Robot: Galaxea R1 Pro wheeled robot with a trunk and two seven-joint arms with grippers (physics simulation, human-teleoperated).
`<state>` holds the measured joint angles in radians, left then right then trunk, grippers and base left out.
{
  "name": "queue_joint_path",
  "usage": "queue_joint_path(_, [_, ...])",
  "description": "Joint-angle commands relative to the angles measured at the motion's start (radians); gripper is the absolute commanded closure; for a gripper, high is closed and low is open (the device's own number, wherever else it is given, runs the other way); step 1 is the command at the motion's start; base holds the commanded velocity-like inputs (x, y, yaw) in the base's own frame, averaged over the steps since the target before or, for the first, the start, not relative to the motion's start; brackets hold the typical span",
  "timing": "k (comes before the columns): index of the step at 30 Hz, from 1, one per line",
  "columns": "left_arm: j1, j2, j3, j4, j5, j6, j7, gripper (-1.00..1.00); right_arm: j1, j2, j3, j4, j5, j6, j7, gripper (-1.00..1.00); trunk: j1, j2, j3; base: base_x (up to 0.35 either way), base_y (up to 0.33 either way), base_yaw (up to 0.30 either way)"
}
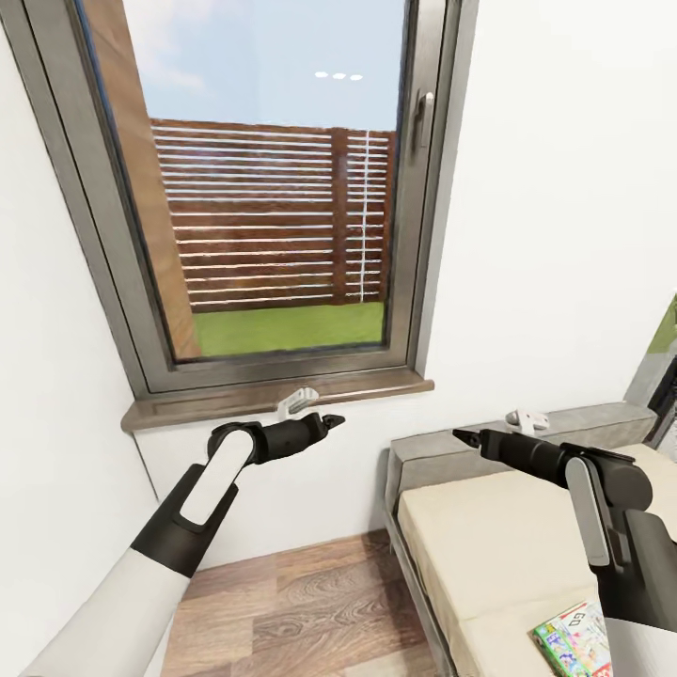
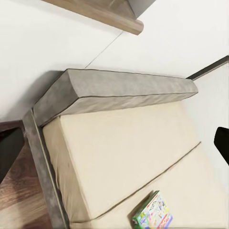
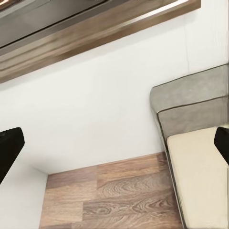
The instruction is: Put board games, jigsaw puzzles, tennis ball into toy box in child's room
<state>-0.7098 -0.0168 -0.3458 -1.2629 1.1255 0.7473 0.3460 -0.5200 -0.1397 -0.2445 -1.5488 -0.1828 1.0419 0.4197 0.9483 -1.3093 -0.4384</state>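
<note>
The bed stands at the right, with a beige mattress and a low grey headboard. One green-edged printed board game lies flat on the mattress near the front, partly behind my right arm; the left wrist view shows the same board game. My left gripper hovers open in front of the wall under the window sill. My right gripper is open above the headboard's left end. Both are empty, with fingers set wide apart. The table, toy box, jigsaw puzzles and tennis ball are out of view.
A large grey-framed window with a brown sill fills the wall ahead, close to both grippers. White walls close in at left and right. Wood floor runs between the left wall and the bed frame.
</note>
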Motion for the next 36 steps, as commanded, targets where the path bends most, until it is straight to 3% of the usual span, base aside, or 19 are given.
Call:
queue_joint_path(1, [0.000, 0.000, 0.000, 0.020, 0.011, -0.005, 0.010, -1.00, -0.001, 0.000, -0.003, 0.001, -0.002, 0.005, 0.001, -1.00, 0.000, -0.001, -0.001, 0.000, 0.000, -0.104])
queue_joint_path(5, [0.005, 0.000, 0.001, 0.077, 0.011, -0.029, 0.010, -1.00, -0.001, -0.001, -0.007, 0.005, -0.002, 0.005, 0.000, -1.00, 0.000, -0.001, -0.001, 0.000, 0.000, -0.080])
queue_joint_path(8, [0.022, 0.013, -0.003, 0.094, 0.011, -0.021, -0.003, -1.00, -0.010, -0.018, -0.024, 0.022, 0.007, 0.005, -0.011, -1.00, 0.000, -0.001, -0.001, 0.000, 0.000, 0.000])
queue_joint_path(15, [0.062, 0.013, -0.003, 0.112, 0.011, -0.021, -0.003, -1.00, -0.010, -0.058, -0.046, 0.061, 0.007, 0.005, -0.011, -1.00, 0.000, -0.001, -0.001, 0.000, 0.000, 0.000])
queue_joint_path(36, [0.063, 0.013, -0.003, 0.112, 0.011, -0.021, -0.003, -1.00, -0.010, -0.058, -0.046, 0.120, 0.007, 0.005, -0.011, -1.00, 0.000, -0.001, -0.001, 0.000, 0.000, 0.000])
